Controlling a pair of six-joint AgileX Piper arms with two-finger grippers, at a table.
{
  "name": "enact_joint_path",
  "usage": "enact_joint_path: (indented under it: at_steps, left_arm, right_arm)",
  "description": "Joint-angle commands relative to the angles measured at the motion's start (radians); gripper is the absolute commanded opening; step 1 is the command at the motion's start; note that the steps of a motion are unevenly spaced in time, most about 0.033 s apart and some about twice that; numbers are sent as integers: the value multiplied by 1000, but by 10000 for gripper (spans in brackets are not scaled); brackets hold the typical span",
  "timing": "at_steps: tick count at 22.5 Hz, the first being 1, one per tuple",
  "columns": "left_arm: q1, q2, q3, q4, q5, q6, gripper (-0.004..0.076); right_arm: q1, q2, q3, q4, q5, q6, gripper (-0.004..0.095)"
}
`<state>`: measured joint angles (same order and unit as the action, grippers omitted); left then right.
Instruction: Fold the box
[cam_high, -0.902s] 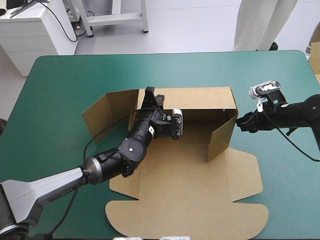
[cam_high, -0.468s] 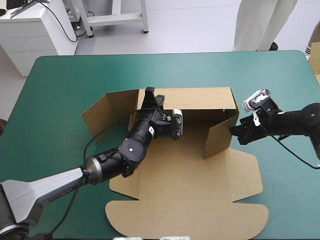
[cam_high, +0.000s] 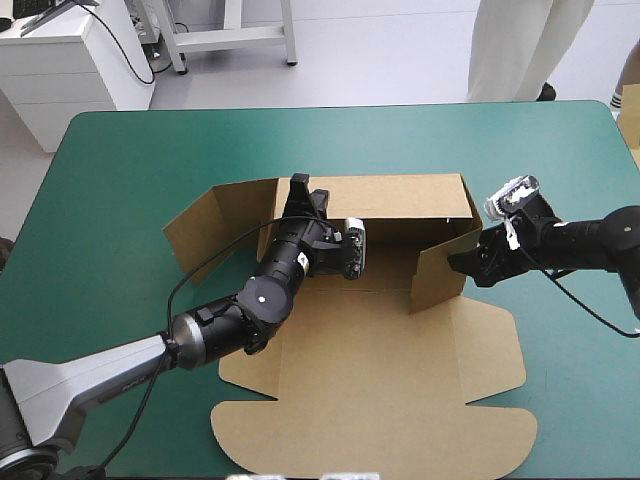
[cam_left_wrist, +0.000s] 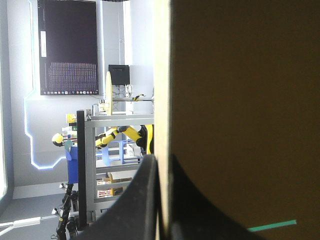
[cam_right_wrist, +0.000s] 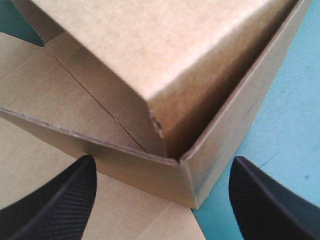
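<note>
box (cam_high: 380, 370) sits mid-table on the teal-green cover (cam_high: 130, 160) with its left flap (cam_high: 212, 226) splayed out, left gripper (cam_high: 298, 186) pinched tight on the front edge of the top panel, and over on the right the right gripper (cam_high: 458, 263) has fingers spread wide just at the corner of the upright side wall (cam_high: 438, 278)

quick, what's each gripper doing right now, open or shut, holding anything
left gripper: shut on the box, clamping its top panel.
right gripper: open, facing a raised corner of the box, holding nothing.
</note>
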<state>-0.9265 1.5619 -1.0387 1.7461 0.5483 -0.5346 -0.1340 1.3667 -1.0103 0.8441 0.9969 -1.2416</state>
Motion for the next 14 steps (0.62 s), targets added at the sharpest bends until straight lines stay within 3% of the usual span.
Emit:
enact_joint_path:
  at_steps: [1,3,6,14]
  left_arm:
    - [-7,-30,-26,8,4,-31,-32]
    - [-7,-30,-39,16,2,-42,-32]
    - [-7,-30,-50,26,4,-40,-32]
    - [-7,-30,-50,42,-3,-40,-32]
  right_arm:
    - [20,-26,-24,56,-23,-4,688]
    - [55,-15,-24,55,-62,-6,688]
    - [131,-12,-24,56,-235,-6,688]
    - [146,-12,-24,139,-334,5,636]
